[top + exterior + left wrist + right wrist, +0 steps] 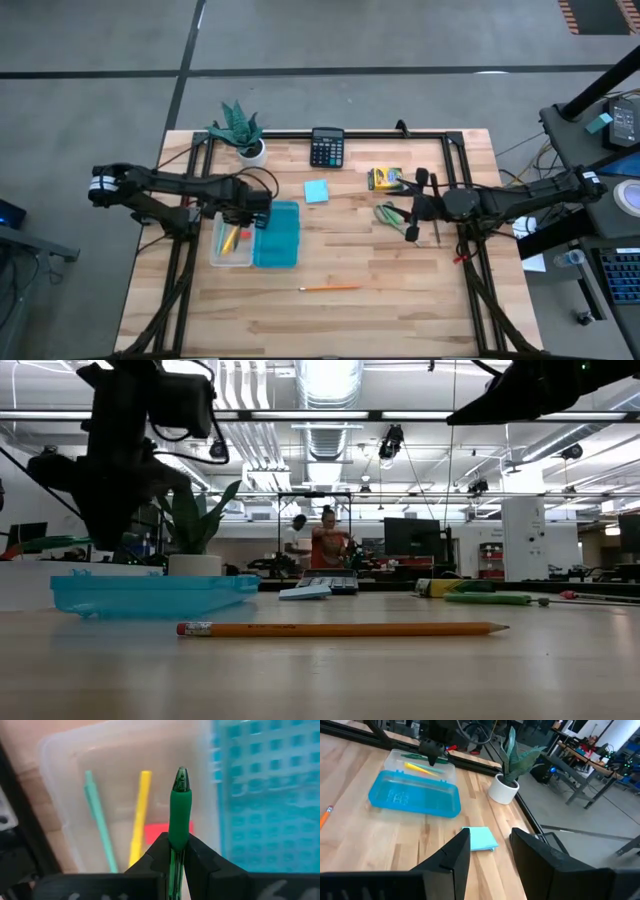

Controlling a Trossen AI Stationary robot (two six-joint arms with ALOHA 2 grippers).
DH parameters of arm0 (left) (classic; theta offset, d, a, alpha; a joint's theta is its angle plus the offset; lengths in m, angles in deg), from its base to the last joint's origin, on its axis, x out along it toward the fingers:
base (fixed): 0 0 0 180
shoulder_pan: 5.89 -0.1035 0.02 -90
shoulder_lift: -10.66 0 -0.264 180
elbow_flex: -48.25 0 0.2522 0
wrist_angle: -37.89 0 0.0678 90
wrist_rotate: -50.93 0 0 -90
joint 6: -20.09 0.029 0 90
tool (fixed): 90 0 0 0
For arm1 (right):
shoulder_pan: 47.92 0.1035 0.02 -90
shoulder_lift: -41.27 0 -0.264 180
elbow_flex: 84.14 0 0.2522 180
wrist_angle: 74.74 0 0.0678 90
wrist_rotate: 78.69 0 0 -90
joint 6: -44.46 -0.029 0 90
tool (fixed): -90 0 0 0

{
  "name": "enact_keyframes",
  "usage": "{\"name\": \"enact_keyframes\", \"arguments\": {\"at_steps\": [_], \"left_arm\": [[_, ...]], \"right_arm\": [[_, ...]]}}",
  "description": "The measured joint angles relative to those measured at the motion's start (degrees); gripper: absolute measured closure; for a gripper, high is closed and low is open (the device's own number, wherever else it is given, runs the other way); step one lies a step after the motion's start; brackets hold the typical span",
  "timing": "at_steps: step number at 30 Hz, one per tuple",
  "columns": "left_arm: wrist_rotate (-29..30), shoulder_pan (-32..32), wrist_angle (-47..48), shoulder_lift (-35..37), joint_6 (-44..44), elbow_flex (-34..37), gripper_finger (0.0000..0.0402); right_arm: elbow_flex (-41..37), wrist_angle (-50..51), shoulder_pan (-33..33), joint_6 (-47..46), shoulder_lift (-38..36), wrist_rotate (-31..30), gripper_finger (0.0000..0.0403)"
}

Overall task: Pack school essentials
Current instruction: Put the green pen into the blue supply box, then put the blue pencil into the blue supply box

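My left gripper hovers over the clear box and is shut on a green pen. In the box lie a teal pen, a yellow pen and a red eraser. My right gripper is open and empty, above the table beside the green-handled scissors. The light-blue sticky-note pad lies flat ahead of its fingers in the right wrist view. The yellow crayon box and an orange pencil lie on the table. My left gripper pinches the green pen between its two fingers just below the rubber grip. The pen lies level across the fingers, and its grip and tip stick out to one side of them. The pen is lifted clear, above the open box.
The box's teal lid lies open on the table right of the box. A potted plant and a calculator stand at the far edge. A black frame runs along the table's sides. People stand in the room beyond.
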Motion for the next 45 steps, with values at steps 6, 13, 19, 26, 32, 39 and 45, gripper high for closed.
{"name": "enact_keyframes", "arguments": {"at_steps": [6,13,19,26,32,39,45], "left_arm": [[-0.1,-0.8,-6.4,0.0,-0.5,3.2,0.0389],[-0.4,-1.9,-7.7,0.0,-1.7,5.5,0.0389],[-0.4,-2.3,-10.4,-0.3,-1.8,7.4,0.0389],[-0.5,-2.6,-10.9,-1.4,-1.8,7.7,0.0389],[-1.7,-2.6,-11.1,-3.0,-1.8,7.9,0.0382],[-1.7,-2.6,-11.1,-4.4,-1.7,7.8,0.0355],[-1.9,-2.6,-10.5,-4.3,-1.5,7.6,0.0352]], "right_arm": [[-0.1,0.0,0.0,0.0,-0.4,0.0,0.0271],[-0.1,0.0,0.0,0.1,-0.4,0.0,0.0271],[-0.1,-0.1,0.0,0.5,-0.4,-0.1,0.0271],[-0.1,-0.1,0.0,0.6,-0.4,-0.1,0.0271],[-0.1,-0.1,0.0,1.0,-0.4,-0.1,0.0271],[-0.1,-0.1,0.0,1.0,-0.4,-0.1,0.0271],[-0.1,-0.1,0.0,1.0,-0.4,-0.1,0.0271]]}}
